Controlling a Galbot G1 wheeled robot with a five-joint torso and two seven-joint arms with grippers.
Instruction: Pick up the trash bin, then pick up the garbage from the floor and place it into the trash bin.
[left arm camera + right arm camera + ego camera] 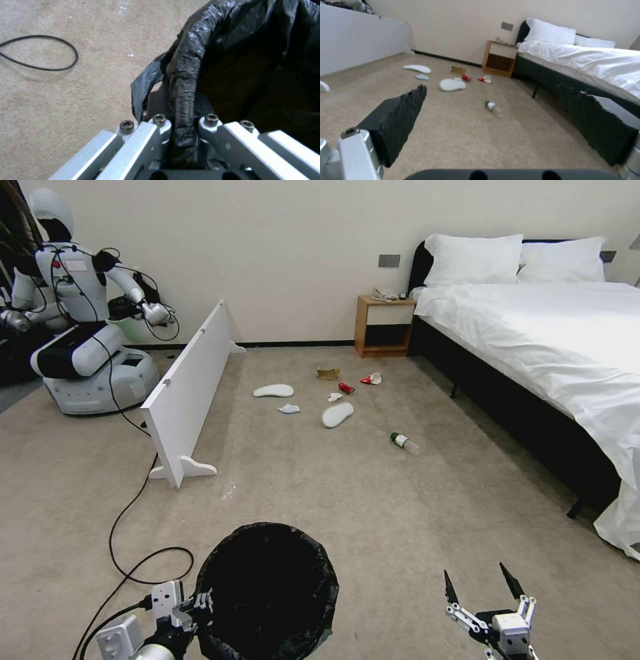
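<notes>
From the head camera, your left gripper (193, 607) sits at the near left edge of the trash bin (267, 587), pinching its rim through the black bag. The bin is right in front of the base. Your right gripper (485, 592) hangs near on the right with its fingers spread, holding nothing. The garbage lies well ahead on the carpet: two slippers (273, 391) (337, 414), tissues (289, 409), a red wrapper (346, 387), a crushed cup (372, 378), cardboard (327, 373), and a bottle (405, 443) lying nearer than the rest and to the right. A black cable (127, 513) loops across the floor on your left; driving over it could snag the base.

In the left wrist view, the fingers (160, 125) are pressed onto a fold of bag (183, 82) over the rim. Watch this: if you are gripping mostly plastic, the liner may slide or tear and the bin could tilt or drop. Whether the hard rim is caught, I cannot tell.

In the right wrist view, the pads (400, 117) stand wide apart, with the bottle (494, 108) between them farther off. It lies on its side and looks likely to roll away if a fingertip nudges it first. The bed (586, 65) runs close along the right, so a wide reach there risks clipping the frame.
</notes>
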